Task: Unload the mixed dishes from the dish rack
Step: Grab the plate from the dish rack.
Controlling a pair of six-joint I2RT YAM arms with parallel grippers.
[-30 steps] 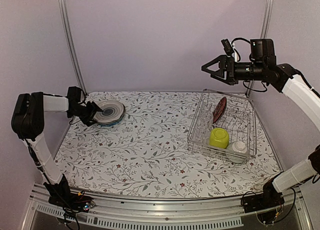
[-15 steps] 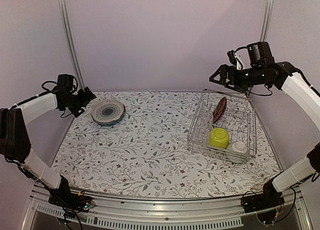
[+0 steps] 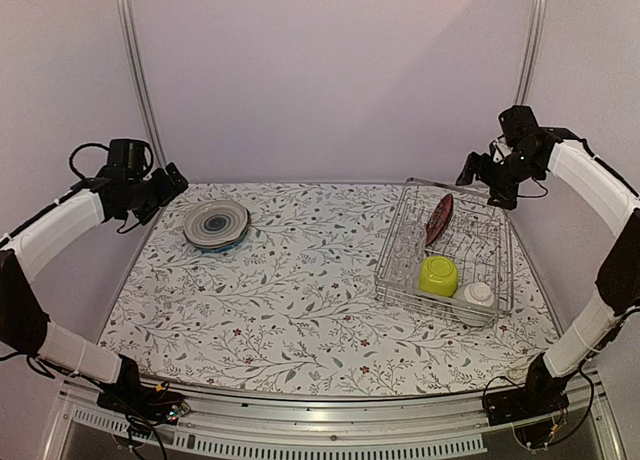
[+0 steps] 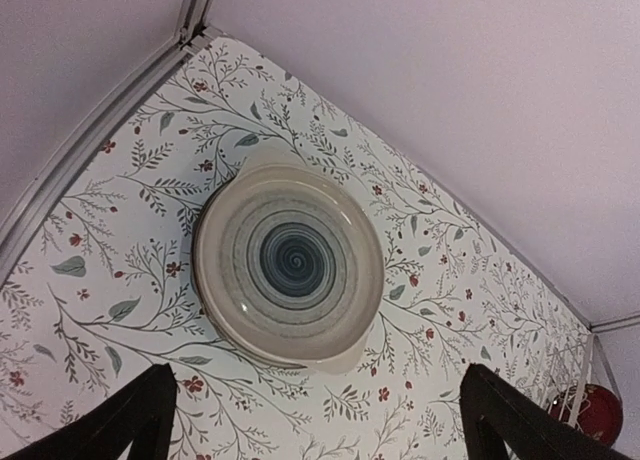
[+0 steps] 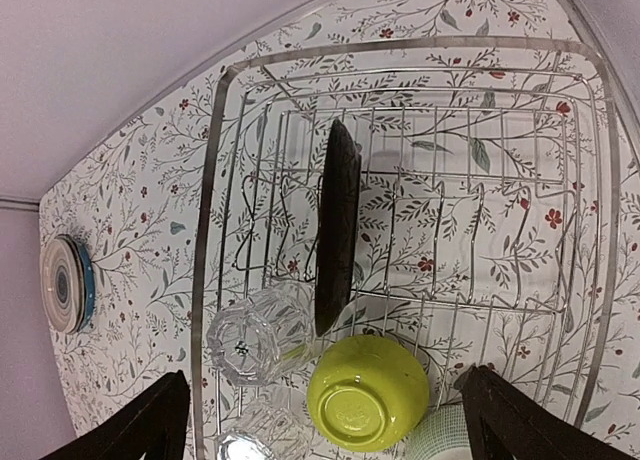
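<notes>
Grey ringed plate (image 3: 216,223) unloaded at 10 o'clock; red floral plate (image 3: 438,218), bowls (image 3: 438,275), glasses (image 5: 248,342) still in dish rack (image 3: 509,265) at 3 o'clock; left hand (image 4: 318,400), right hand (image 5: 325,400) spread, empty.

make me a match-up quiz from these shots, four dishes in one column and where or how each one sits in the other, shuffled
Things
1. grey ringed plate
2. red floral plate
3. lime-green bowl
4. clear drinking glass

Places or states
A. upside down near the dish rack front edge
B. lying flat on the table, far left, on top of a blue-green plate
C. standing on edge in the dish rack
D. in the dish rack, between the green bowl and its left wall

Pairs: 1-B, 2-C, 3-A, 4-D
</notes>
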